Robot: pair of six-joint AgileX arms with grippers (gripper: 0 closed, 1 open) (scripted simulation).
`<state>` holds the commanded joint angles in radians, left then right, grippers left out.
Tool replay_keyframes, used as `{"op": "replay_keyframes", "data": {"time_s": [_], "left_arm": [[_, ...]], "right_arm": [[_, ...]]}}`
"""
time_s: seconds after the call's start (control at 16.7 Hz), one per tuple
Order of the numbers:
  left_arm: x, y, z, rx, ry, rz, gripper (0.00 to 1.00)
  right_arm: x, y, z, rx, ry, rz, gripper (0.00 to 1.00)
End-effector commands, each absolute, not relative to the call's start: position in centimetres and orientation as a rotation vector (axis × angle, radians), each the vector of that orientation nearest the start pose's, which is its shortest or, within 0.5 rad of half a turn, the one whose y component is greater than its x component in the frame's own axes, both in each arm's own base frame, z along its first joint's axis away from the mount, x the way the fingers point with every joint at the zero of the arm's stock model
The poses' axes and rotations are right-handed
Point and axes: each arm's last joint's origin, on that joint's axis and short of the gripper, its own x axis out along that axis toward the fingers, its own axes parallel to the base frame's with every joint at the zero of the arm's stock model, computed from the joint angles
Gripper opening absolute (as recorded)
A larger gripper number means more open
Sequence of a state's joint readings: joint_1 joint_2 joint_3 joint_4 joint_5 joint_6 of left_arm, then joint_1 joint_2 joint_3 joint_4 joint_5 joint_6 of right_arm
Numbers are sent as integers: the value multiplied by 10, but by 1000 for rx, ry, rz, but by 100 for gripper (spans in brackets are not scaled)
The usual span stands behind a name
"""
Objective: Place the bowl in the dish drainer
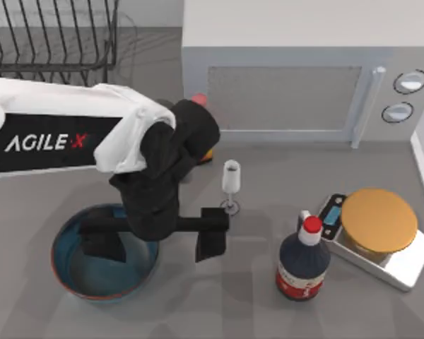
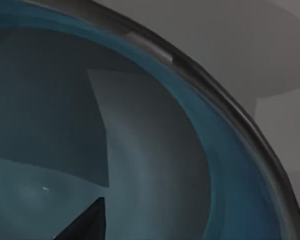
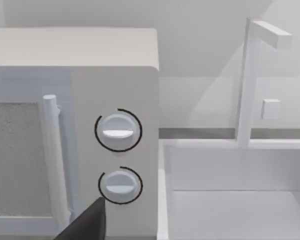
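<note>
Bowl (image 1: 106,282) sits lower left of frame on the worktop (image 1: 219,311); our left claw (image 1: 155,236) straddles its right rim, fingers apart. Risk: a shallow grip slips, or the swing clips the wine glass (image 1: 230,185). Dish drainer (image 1: 53,39), upper left, is cut off.

glossy glazed bowl (image 1: 106,282), wire dish drainer (image 1: 53,35)
</note>
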<state>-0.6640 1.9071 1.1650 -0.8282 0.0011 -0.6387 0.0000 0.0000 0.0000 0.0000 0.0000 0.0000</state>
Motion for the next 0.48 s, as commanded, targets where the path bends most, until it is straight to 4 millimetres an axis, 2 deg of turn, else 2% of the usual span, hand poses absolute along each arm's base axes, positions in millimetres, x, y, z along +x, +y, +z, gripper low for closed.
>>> {"op": "replay_keyframes", "data": {"time_s": [0.24,0.48], "left_arm": [[264,-204,128,15,1571,-16,100],[264,-204,128,15,1571,-16,70]], "right_arm": [[106,-1,160,0,0,0,100],[106,-1,160,0,0,0,100]]}}
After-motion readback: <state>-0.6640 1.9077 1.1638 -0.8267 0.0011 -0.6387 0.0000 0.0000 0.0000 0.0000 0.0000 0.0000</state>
